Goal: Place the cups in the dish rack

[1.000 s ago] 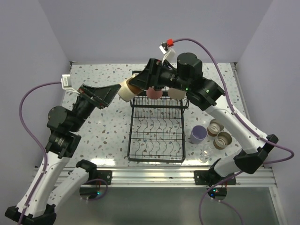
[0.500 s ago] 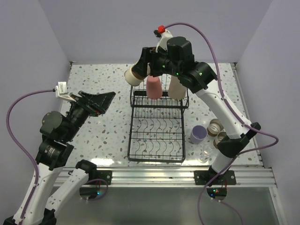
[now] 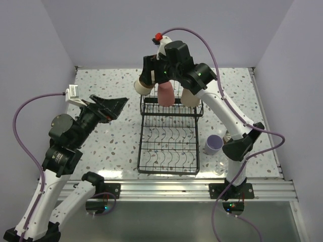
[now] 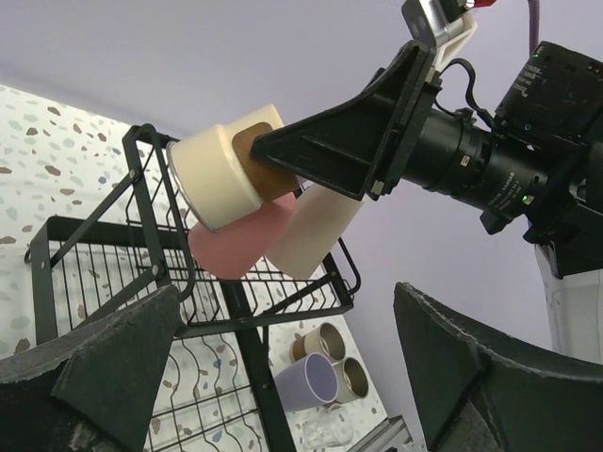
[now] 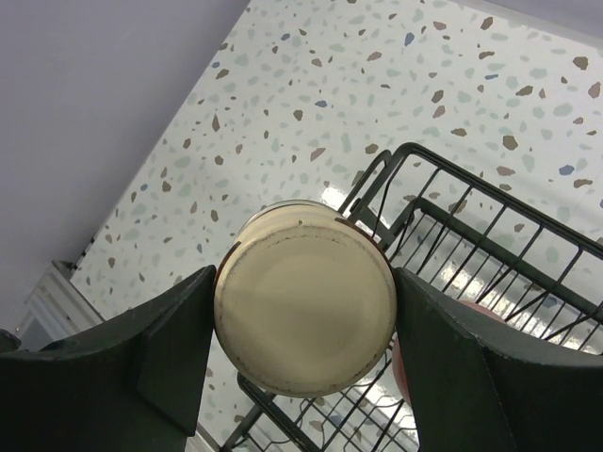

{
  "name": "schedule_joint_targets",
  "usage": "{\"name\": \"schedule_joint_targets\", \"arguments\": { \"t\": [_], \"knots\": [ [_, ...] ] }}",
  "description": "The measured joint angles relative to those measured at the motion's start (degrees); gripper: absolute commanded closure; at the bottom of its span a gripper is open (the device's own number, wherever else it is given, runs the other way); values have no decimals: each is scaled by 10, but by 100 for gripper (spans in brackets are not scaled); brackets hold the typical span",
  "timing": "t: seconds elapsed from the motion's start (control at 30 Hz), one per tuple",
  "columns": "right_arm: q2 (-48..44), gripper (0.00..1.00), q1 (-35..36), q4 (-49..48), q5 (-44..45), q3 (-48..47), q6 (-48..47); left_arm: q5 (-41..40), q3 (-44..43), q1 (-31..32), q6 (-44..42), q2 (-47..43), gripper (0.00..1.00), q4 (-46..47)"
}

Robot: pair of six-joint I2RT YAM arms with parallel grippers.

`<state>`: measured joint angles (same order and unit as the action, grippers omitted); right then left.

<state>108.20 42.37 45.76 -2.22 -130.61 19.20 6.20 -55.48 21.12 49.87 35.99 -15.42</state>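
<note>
Right pincer (image 5: 303, 348) part-open, clamped on cream cup (image 3: 143, 88), tilted above far-left corner of dish rack (image 3: 166, 172) basket, apparently clear of wires. Left pincer (image 3: 115, 104) wide open, empty, left of rack.

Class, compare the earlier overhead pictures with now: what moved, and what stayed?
The left pincer stayed roughly in place left of the rack, open and empty. The right pincer, gripping the cream cup, moved it above the far-left corner of the dish rack. Pink cup, lavender cup and rack stayed put.
</note>
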Motion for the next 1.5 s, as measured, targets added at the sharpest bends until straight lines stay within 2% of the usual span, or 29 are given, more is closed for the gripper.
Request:
{"name": "schedule_joint_targets", "arguments": {
  "t": [1.0, 1.17, 1.5],
  "knots": [
    [10, 100, 10, 37, 118, 31, -68, 15, 29, 0, 0, 35, 3, 26],
    [10, 100, 11, 37, 118, 61, -76, 18, 29, 0, 0, 39, 3, 37],
    [13, 100, 14, 38, 112, 60, -77, 26, 29, 0, 0, 55, 4, 54]
  ]
}}
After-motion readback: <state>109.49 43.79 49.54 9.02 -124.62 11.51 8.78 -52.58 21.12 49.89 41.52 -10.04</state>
